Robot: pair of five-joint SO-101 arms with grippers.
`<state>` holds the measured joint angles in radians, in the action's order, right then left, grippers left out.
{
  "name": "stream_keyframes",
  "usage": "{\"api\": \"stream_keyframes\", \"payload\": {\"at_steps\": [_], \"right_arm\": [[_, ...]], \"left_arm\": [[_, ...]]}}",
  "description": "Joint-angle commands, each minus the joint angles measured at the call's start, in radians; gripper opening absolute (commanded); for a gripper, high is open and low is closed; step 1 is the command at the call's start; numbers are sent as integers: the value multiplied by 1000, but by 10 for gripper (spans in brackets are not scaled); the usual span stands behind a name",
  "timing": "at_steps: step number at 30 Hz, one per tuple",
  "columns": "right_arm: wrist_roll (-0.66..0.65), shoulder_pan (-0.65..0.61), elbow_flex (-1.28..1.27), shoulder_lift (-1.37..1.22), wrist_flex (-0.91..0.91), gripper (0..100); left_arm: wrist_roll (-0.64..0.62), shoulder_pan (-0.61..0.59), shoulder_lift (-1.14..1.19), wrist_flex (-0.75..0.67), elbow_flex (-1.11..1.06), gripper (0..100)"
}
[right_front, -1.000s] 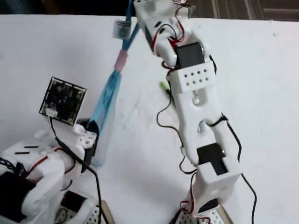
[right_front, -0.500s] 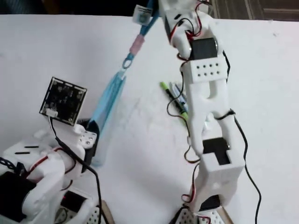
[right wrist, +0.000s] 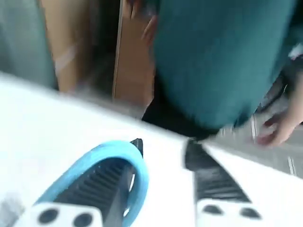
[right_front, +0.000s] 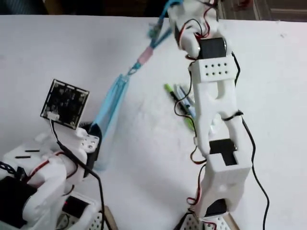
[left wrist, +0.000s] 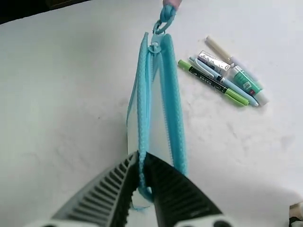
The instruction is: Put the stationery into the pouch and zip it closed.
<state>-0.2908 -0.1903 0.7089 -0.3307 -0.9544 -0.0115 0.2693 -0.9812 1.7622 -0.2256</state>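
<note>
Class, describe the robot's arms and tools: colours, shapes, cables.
Left arm and right arm: blocky white plastic, black motors, thin red and black cables. Left tool and right tool: dark ridged fingers. A black circuit-board camera tops the left arm.

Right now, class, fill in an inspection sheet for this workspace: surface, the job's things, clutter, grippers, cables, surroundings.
Surface: white table.
Job's things: blue pouch on its edge, zip open; pens lie loose beside it, outside.
Clutter: nothing seen.
Grippers: left gripper shut on the pouch's rim; right gripper open, the zip strap looped over one finger.
Cables: black cable hangs off the left arm.
Surroundings: brown board beyond the table's edge.
</note>
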Motion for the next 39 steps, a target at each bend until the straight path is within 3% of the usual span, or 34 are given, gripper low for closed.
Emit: {"api": "stream_keyframes", "payload": {"at_steps": [1, 4, 10, 17, 23, 32, 39], "right_arm": [[-144, -47, 38, 74, -245, 361], [-276, -101, 38, 133, -453, 402], [-419, -174, 40, 298, -740, 376], [-623, -136, 32, 464, -811, 346], [-598, -131, -21, 535, -814, 308], [-463, -289, -364, 576, -800, 276], [-361, -275, -606, 579, -631, 297]], "left_arm": [[21, -12, 16, 23, 12, 24], [95, -13, 16, 23, 57, 24], [120, -15, 18, 23, 48, 24], [120, -16, 18, 21, 18, 24], [121, -16, 18, 20, 18, 24], [114, -16, 18, 20, 18, 24], [117, -16, 18, 21, 18, 27]]}}
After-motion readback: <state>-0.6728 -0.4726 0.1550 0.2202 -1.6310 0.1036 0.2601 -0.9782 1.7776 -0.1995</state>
